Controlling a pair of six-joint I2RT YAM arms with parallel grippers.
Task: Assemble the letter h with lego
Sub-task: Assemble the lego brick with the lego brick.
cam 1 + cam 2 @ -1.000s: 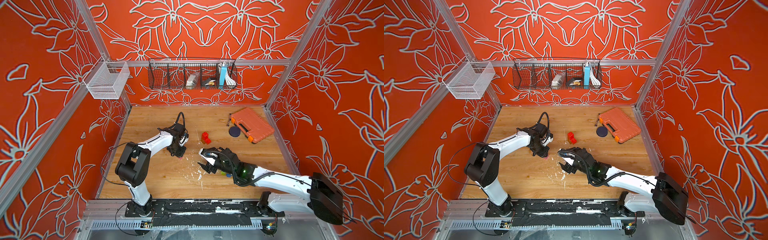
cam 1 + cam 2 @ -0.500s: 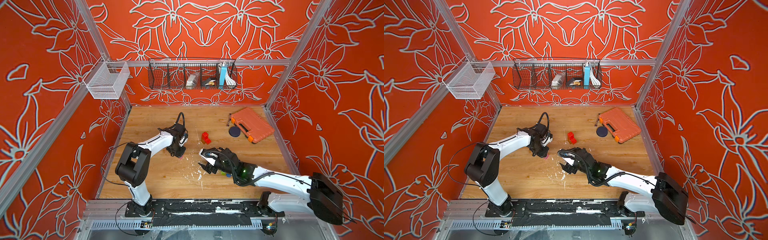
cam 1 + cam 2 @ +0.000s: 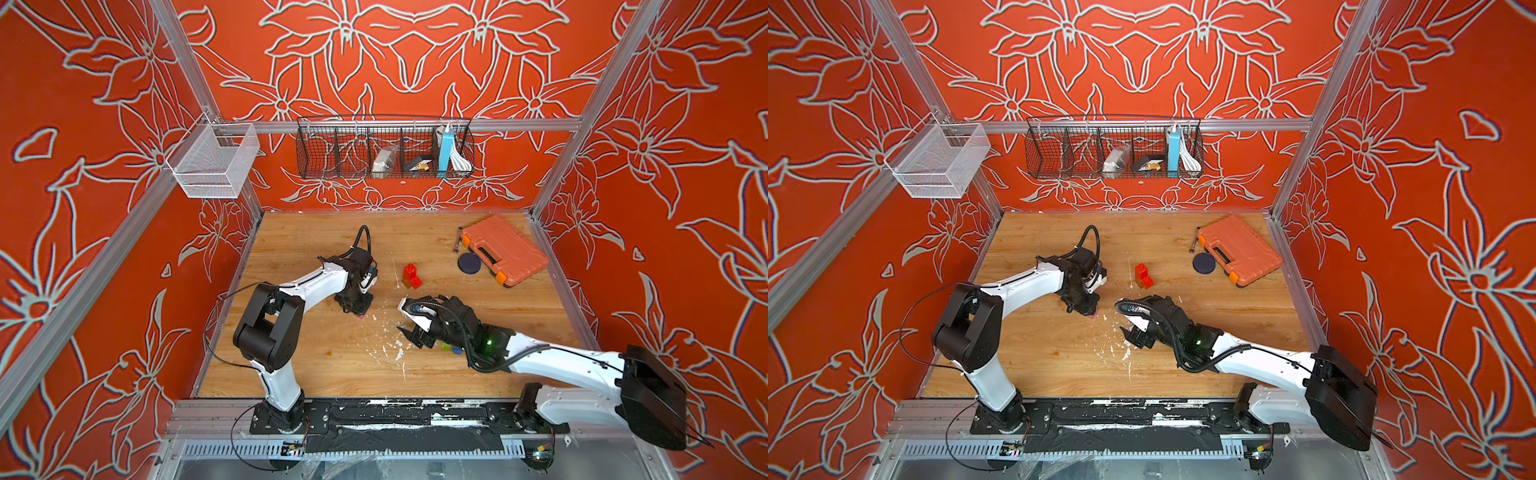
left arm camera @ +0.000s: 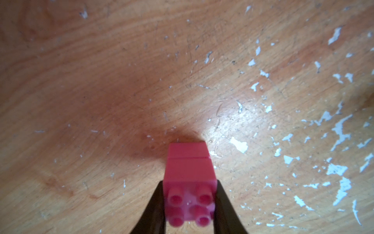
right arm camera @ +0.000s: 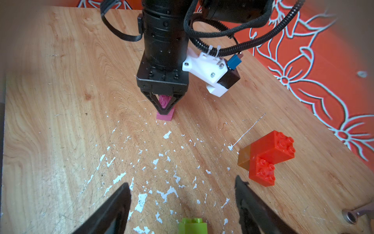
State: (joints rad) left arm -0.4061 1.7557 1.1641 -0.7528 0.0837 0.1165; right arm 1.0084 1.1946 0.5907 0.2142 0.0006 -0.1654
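Bare counter (image 3: 384,303) lies open between my left hand (image 3: 356,309) and my right hand (image 3: 409,330). The red brick cluster (image 3: 410,275) stands just beyond that gap, and a lime brick (image 5: 193,225) lies under my right hand.

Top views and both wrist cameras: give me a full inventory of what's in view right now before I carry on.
pink lego stack: two bricks, pink, on the table
red-and-brown lego cluster: one, red with a brown brick, mid table
lime lego brick: one, lime green, under the right arm
blue lego brick: one glimpsed, blue, beside the lime one
tool case: one, orange, far right corner
disc: one, dark blue, beside the case
metal tool: one, silver, by the case
wire basket: one, black, back wall
mesh basket: one, white, left rail
table: one, wooden, scuffed
left pincer: shut on the pink lego stack
right pincer: open, empty, near the lime brick
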